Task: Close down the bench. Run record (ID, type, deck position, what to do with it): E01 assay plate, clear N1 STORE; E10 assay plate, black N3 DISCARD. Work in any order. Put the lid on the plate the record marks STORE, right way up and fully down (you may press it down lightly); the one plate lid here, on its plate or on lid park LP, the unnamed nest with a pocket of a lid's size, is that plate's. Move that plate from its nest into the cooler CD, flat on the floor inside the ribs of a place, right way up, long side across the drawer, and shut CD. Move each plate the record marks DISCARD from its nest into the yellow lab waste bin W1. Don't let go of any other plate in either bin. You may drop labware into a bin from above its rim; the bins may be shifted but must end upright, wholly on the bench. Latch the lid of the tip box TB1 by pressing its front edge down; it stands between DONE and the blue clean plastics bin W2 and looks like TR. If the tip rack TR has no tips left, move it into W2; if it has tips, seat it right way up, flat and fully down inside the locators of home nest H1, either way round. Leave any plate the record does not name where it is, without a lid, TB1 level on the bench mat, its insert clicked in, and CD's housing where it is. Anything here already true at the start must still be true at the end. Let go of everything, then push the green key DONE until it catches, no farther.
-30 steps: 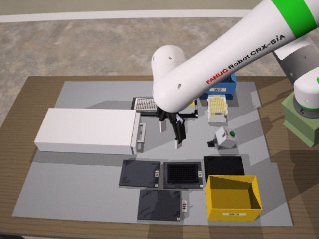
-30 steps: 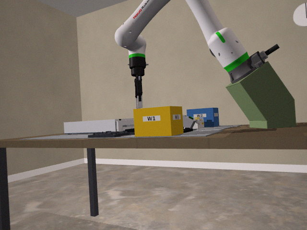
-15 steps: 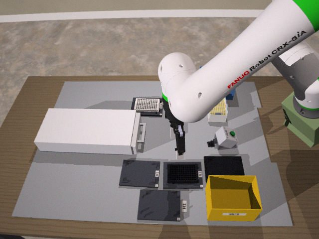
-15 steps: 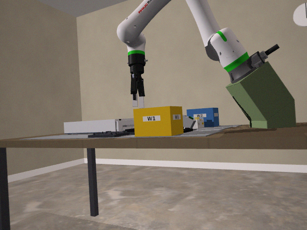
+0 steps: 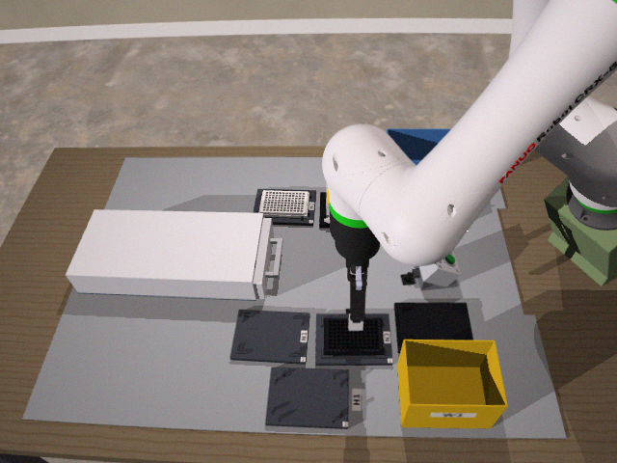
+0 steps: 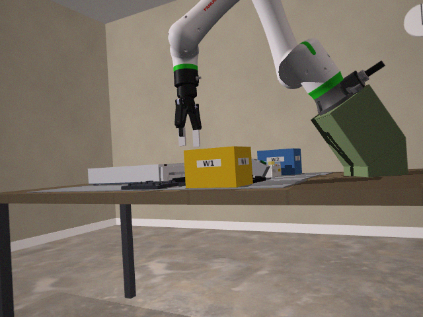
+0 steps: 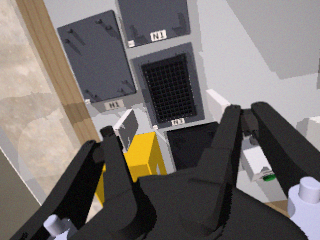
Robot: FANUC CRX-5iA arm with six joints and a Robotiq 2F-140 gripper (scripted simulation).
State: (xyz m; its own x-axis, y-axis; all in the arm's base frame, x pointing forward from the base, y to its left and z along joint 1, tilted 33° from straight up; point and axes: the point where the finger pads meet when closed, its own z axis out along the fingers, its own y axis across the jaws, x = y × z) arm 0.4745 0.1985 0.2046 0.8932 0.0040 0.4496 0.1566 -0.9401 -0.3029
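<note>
The black assay plate (image 5: 354,340) sits in nest N3; it also shows in the wrist view (image 7: 170,87). Nest N1 (image 5: 270,336) beside it is empty. My gripper (image 5: 355,322) hangs open and empty well above the black plate, fingers pointing down; it also shows in the side view (image 6: 188,139) and the wrist view (image 7: 171,114). The yellow bin W1 (image 5: 450,383) stands open to the right of N3. The cooler CD (image 5: 164,254) is shut, its handle (image 5: 272,257) against the front. Home nest H1 (image 5: 306,396) is empty. The arm hides the tip box and the tip rack.
A pale plate (image 5: 284,203) without a lid sits on a back nest. A black pad (image 5: 432,321) lies behind W1. The green DONE key (image 5: 449,258) sits on its grey housing. The blue bin W2 (image 6: 279,160) stands at the back.
</note>
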